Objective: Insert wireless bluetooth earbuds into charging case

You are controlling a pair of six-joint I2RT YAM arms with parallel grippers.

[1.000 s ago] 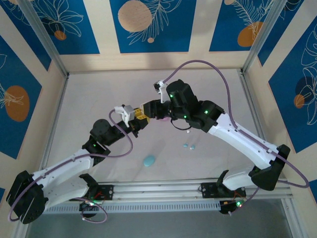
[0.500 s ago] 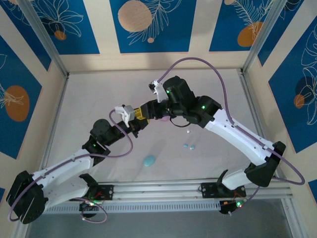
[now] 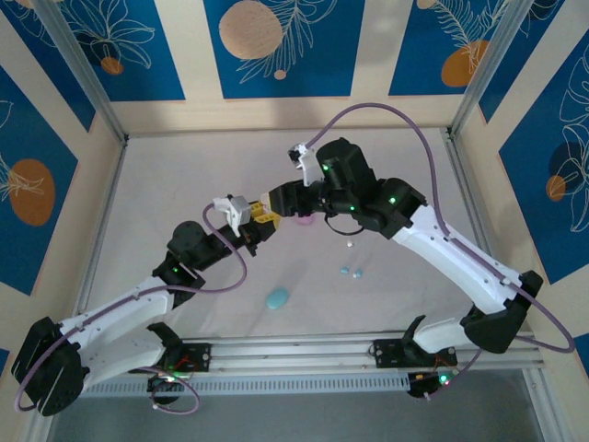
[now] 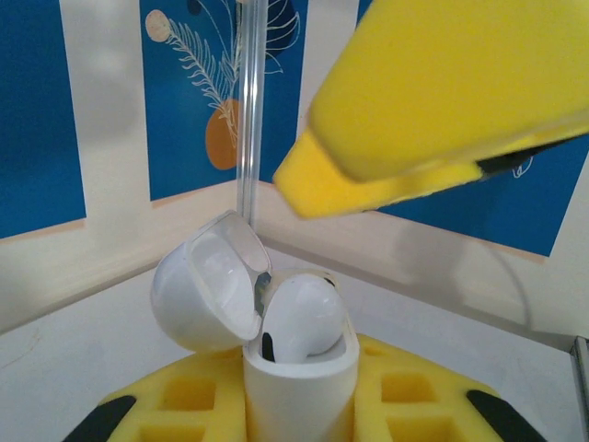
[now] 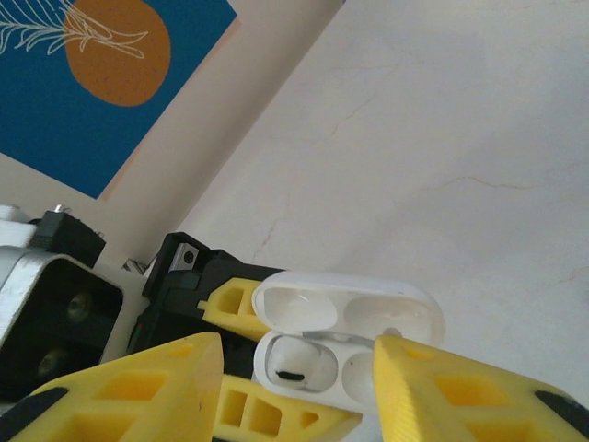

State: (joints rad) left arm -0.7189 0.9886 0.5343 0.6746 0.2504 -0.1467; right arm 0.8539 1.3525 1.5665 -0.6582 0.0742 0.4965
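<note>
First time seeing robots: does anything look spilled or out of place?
Nothing looks damaged. Two cyan buds lie loose on the table, apart from the cyan case. The white case in the left jaws stands open with one white bud inside.

**Arms.** The left arm [image 3: 120, 322] and the right arm [image 3: 451, 258] have white moulded link shells, black joint housings [image 3: 189, 244] and black shoulder blocks [image 3: 502, 322]. Small green indicator lights [image 3: 391, 195] glow on the housings of both arms.

**Cabling.** One purple cable [image 3: 377, 104] arcs free above the right arm. A second purple cable [image 3: 244, 262] loops beside the left arm.

**Wrists.** Each wrist carries a white camera bracket [image 3: 230, 205].

**Left gripper** [image 4: 299, 405]. The yellow fingers [image 4: 189, 396] have square moulded recesses, with black inserts [image 4: 97, 419] at the outer corners.

**Right gripper** [image 5: 294, 387]. The yellow fingers [image 5: 138, 387] match, wedge-shaped with open pockets, and there is a black insert [image 5: 561, 405] at the edge.
</note>
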